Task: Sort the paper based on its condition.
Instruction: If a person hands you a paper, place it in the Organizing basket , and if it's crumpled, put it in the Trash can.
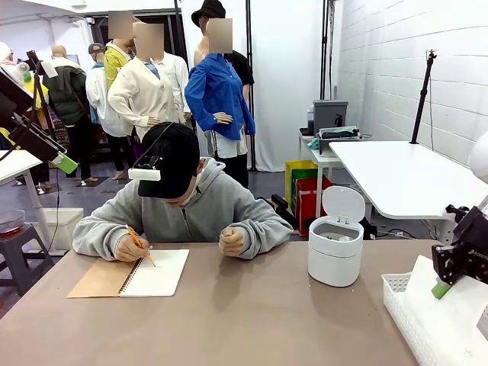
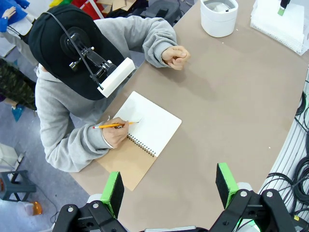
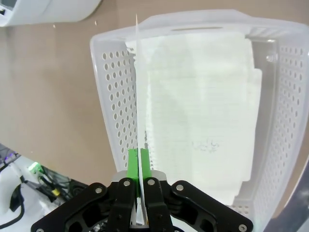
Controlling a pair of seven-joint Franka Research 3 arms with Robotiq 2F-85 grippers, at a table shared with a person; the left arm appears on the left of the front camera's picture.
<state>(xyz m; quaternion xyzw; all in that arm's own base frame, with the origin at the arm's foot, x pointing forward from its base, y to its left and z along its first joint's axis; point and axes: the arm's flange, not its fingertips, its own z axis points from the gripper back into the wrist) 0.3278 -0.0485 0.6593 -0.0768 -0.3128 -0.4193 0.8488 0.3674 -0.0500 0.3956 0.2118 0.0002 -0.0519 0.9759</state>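
My right gripper [image 3: 138, 159] is shut on a thin white sheet of paper [image 3: 137, 92], seen edge-on and standing upright over the white lattice basket [image 3: 116, 96]. More white paper [image 3: 203, 106] lies flat inside the basket. In the front view the right gripper [image 1: 442, 288] hangs over the basket [image 1: 398, 299] at the table's right front. My left gripper [image 2: 169, 188] is open and empty, high above the table's left side, and also appears at the far left [image 1: 62, 161]. A person writes with a pencil [image 2: 113, 125] on an open notebook page [image 2: 152, 123].
A white round bin [image 1: 335, 255] with its lid up stands right of the table's middle, near the basket. The person's arms and the brown-covered notebook [image 1: 99, 280] take up the far left. Bare brown tabletop [image 1: 252, 320] lies between.
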